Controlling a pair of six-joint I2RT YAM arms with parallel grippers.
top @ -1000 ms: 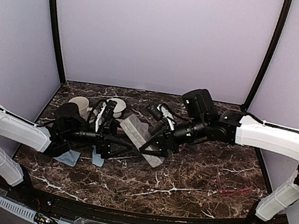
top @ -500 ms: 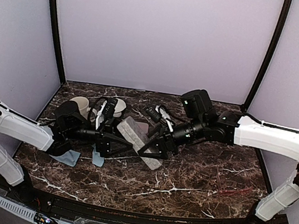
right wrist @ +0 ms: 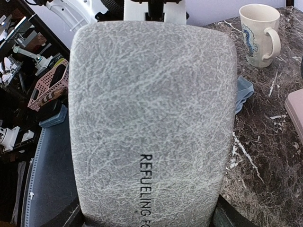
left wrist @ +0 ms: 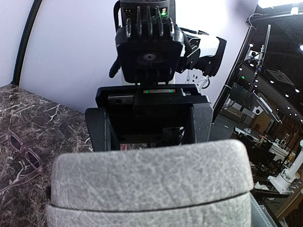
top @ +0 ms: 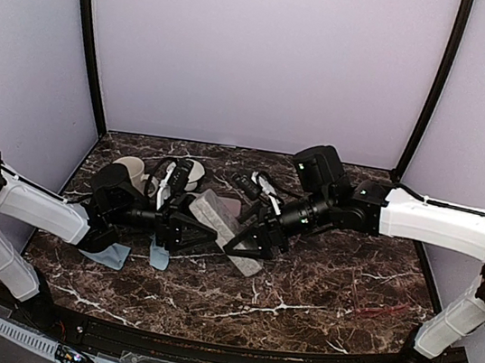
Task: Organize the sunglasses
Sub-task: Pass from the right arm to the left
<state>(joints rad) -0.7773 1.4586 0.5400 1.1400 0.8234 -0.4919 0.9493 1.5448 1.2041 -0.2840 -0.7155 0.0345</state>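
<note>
**A:** Status: our right gripper (top: 252,238) is clamped across the grey case (top: 217,214), which is tilted over the middle of the worktop (top: 317,293). The right wrist view is mostly case lid.

**B:** And the left gripper (top: 188,228)?

**A:** It's at the case's opposite end, touching or nearly so. We cannot tell if it's gripping, because its fingers don't show in its own view.

**B:** Sunglasses?

**A:** Not held. The red-framed sunglasses (top: 383,308) lie near the right edge, toward the near-right corner, well apart from both arms.

**B:** Is the case shut?

**A:** The seam looks closed from the left wrist. We reckon opening it is our next step.

**B:** Risks?

**A:** We have two arms on one case. If our pulls aren't matched, it could twist out of the right grip and drop onto the light-blue cloth (top: 159,256). If the left pinches lid and base together, the case won't open and we strain the hinge. The mug (top: 130,172) near the left-back corner sits close to our left arm, so a wide swing could tip it.
</note>
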